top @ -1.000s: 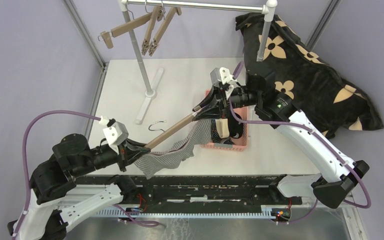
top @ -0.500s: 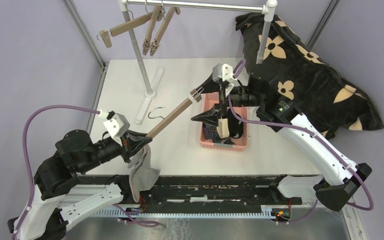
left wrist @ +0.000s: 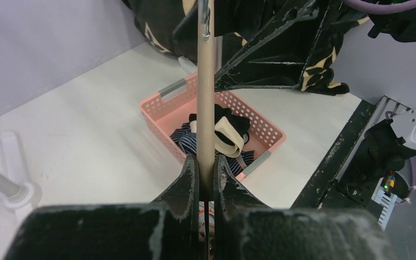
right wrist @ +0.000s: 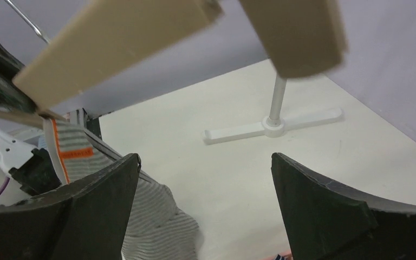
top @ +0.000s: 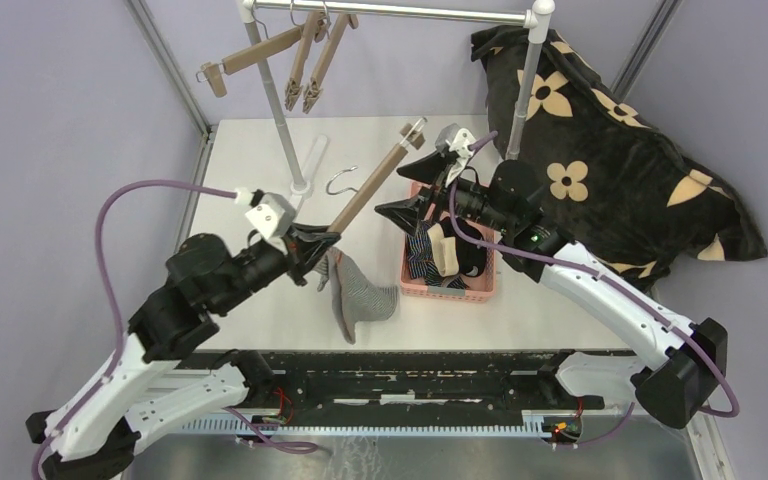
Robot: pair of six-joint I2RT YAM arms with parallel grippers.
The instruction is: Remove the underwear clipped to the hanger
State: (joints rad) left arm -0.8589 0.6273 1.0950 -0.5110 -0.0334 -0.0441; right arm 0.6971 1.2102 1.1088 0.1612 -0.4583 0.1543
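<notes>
L gripper (top: pixel 312 250) sits over the near-left part of the desk (top: pixel 540 300), fingers pinched tight on the hanger (top: pixel 370 185); its wrist cam shows the bar squeezed between both pads. The bar slants up and away toward the desk centre, far end free in the air.

The grey pair (top: pixel 360 298) hangs off the hanger's low end, just beside L gripper, and its lower part hangs free above the desk. I read it as clipped at that one end only, but the clip itself is hidden behind the fingers, so can't confirm.

R gripper (top: pixel 418 190) hovers by the bar's upper half w/ fingers spread wide, nothing in them. Under it, right of centre, is the basket (top: pixel 447 292), w/ the navy pair (left wrist: pixel 187 140) and black pair (left wrist: pixel 233 120) lying inside, so 2 of 3 look done.

Handling, imo: grey pair is light, limp, stretchy cloth. It'll sag and slide, not break. Best hold is a bunched fold close under the clip, not the loose hem. Pull straight off while L keeps the bar steady
</notes>
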